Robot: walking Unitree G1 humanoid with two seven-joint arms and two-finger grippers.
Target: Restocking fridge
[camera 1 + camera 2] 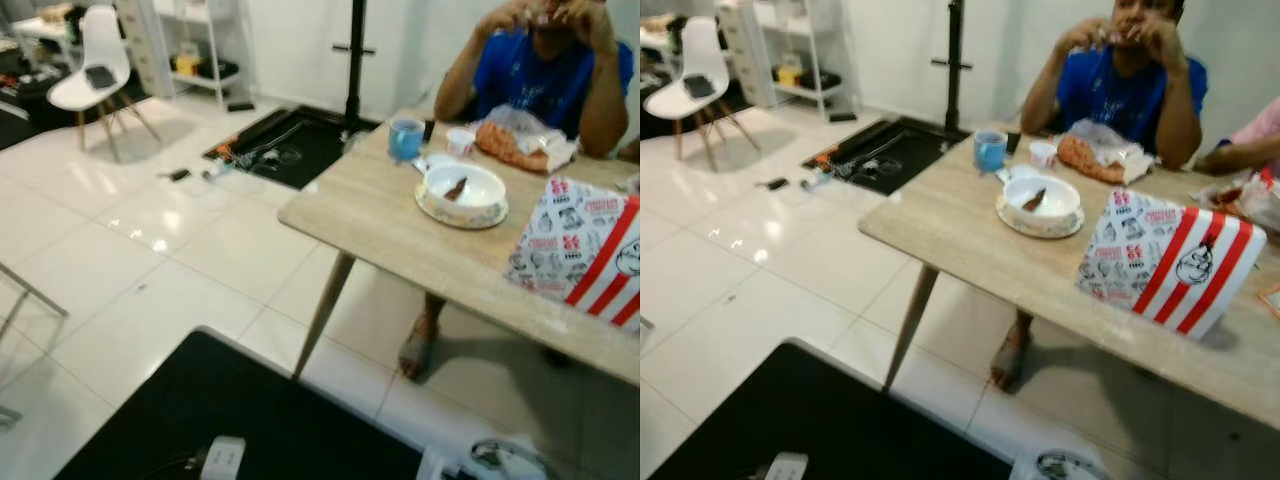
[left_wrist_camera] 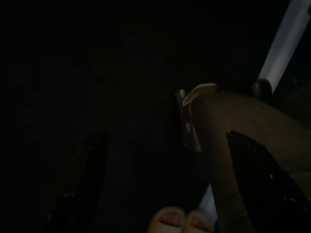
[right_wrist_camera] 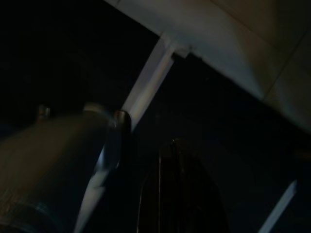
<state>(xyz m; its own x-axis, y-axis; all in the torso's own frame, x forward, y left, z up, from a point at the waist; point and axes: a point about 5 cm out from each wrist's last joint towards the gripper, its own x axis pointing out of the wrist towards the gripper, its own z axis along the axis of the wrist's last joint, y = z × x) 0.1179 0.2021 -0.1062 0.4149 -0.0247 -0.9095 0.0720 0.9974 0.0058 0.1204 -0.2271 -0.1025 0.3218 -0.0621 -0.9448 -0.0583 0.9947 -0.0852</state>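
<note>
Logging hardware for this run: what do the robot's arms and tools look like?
Both wrist views are very dark. Right: a rounded silver-grey arm segment with a shiny rim, and a long black right tool. Left: the left tool is a faint dark shape beside a rounded dull casing. Cables or markings are too dark to tell.

floor: glossy white tiles point(image 1: 150, 250) | wooden table point(image 1: 380, 230) | white chair point(image 1: 95, 70) | white shelf point(image 1: 195, 40)

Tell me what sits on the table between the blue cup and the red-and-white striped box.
Between the blue cup and the striped box sits a white bowl on a plate, something brown inside it; both eye views show this.
</note>
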